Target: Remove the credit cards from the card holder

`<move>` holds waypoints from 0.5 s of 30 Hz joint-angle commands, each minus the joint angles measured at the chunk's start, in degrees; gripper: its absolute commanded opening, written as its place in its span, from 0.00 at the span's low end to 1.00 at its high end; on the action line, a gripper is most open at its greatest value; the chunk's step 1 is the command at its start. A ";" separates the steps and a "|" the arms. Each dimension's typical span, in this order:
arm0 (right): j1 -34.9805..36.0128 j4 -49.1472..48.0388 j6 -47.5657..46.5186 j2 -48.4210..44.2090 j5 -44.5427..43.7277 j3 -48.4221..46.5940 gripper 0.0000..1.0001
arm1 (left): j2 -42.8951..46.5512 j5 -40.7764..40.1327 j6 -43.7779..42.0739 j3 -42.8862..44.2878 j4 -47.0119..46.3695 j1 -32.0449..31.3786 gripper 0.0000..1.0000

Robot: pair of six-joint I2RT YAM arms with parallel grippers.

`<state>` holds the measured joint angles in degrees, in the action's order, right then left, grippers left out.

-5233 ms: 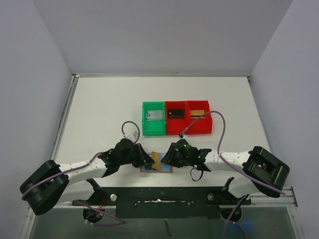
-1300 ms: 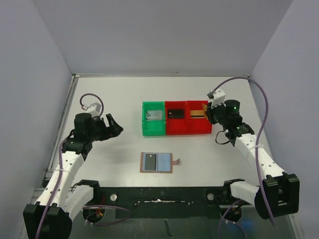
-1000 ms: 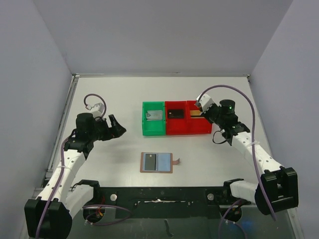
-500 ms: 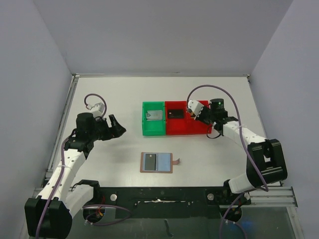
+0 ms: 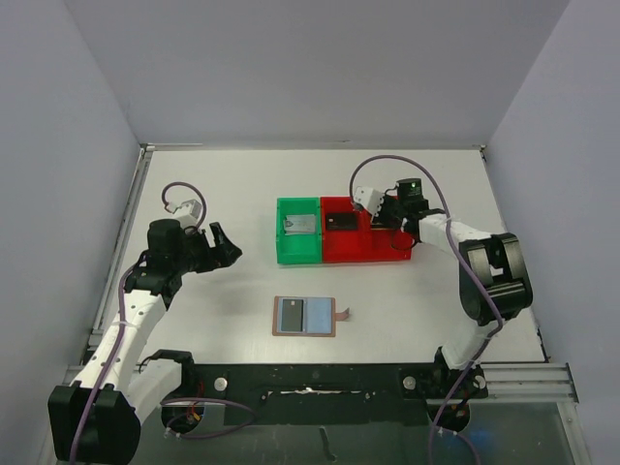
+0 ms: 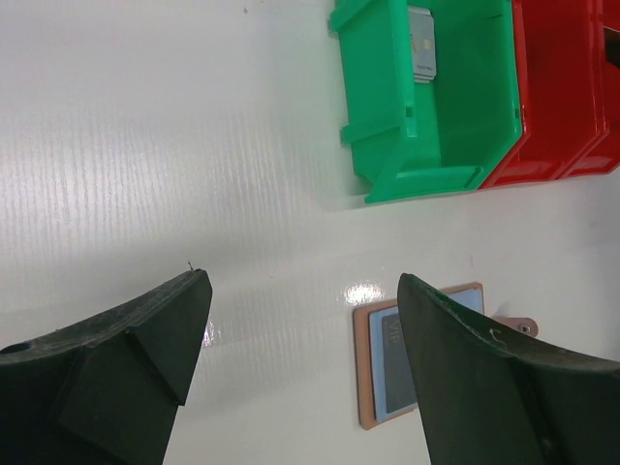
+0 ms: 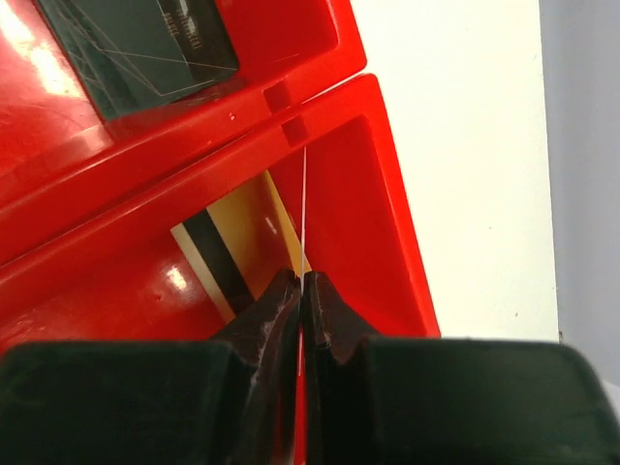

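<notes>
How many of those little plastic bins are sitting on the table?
3, side by side in one row: the green bin at the left end, the middle red bin, and the right red bin. None seems hidden.

A brown card holder lies open on the white table at lower centre of the frame, its strap tab pointing right. Above it sit a green bin holding a silver-grey card and two red bins, a black card in the left one. The right tool hangs over the rightmost bin; the left tool, fingers spread, hovers at mid-left.
</notes>
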<state>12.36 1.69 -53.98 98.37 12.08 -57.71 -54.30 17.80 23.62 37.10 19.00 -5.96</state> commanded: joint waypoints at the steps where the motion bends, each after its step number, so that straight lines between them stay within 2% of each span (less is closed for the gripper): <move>1: -0.50 1.33 -3.73 2.36 -0.80 -4.62 0.04 | 1.10 -0.66 -1.03 1.22 -2.79 0.38 0.77; 4: -0.38 1.80 -4.16 2.83 -0.46 -4.44 0.11 | 1.11 -0.66 -1.03 1.10 -2.83 0.42 0.77; 8: -0.20 4.81 -4.52 3.20 1.24 -5.08 0.28 | 0.81 -0.29 -1.03 1.13 -3.03 0.42 0.77; 12: -0.16 6.05 -3.82 3.41 1.49 -5.38 0.39 | 0.87 -0.36 -1.03 1.13 -3.01 0.42 0.77; 15: -0.18 6.15 -2.37 3.50 1.36 -5.88 0.40 | 0.79 -0.16 -1.03 1.04 -3.01 0.44 0.77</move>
<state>12.36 7.88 -57.19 101.91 12.32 -60.77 -54.19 17.52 23.42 37.10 19.00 -5.89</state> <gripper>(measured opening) 0.394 0.768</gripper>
